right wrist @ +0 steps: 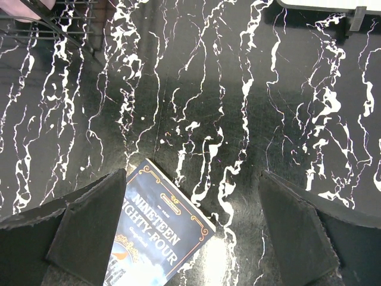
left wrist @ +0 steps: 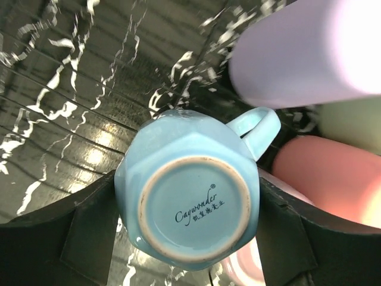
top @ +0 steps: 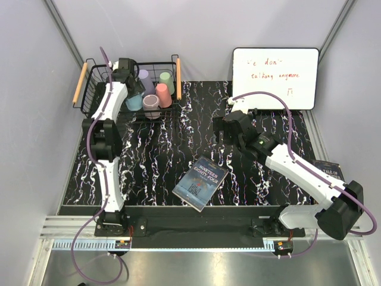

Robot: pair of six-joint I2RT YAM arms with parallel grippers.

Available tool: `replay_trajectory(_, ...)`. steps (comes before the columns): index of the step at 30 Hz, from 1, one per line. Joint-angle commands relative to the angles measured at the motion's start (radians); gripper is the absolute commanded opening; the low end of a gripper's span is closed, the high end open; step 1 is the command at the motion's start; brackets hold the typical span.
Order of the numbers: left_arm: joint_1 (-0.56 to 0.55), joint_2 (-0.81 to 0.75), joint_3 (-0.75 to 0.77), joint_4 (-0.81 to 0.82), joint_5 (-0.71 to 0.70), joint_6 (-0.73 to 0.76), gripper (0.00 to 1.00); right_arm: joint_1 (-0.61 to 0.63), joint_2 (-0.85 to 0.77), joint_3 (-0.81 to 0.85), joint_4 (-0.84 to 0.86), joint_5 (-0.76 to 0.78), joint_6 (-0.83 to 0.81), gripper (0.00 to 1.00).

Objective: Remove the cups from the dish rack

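Observation:
The black wire dish rack stands at the table's far left. Inside it are a lilac cup, a pale green cup, a salmon pink cup, a mauve cup and a light blue cup. My left gripper reaches down into the rack. In the left wrist view the light blue cup is bottom-up, handle to the upper right, and both fingers press its sides. The lilac cup and the salmon cup lie beside it. My right gripper hangs open over the table, holding nothing.
A dark blue book lies near the table's front middle, partly under the right gripper in the right wrist view. A whiteboard leans at the back right. A second book lies at the right edge. Grey walls close the sides.

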Motion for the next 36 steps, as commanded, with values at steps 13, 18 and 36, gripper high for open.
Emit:
replay_trajectory(13, -0.041, -0.448, -0.073, 0.165, 0.225, -0.046, 0.00, 0.004, -0.056, 0.040, 0.076, 0.118, -0.024, 0.98)
replay_trajectory(18, -0.043, -0.695, -0.422, 0.421, 0.455, -0.160, 0.00, 0.006, -0.139, -0.003, 0.162, -0.006, -0.009, 1.00)
replay_trajectory(36, -0.119, -1.163, -1.284, 1.380, 0.926, -0.585, 0.00, 0.004, -0.363, -0.385, 0.910, -0.572, 0.430, 0.96)
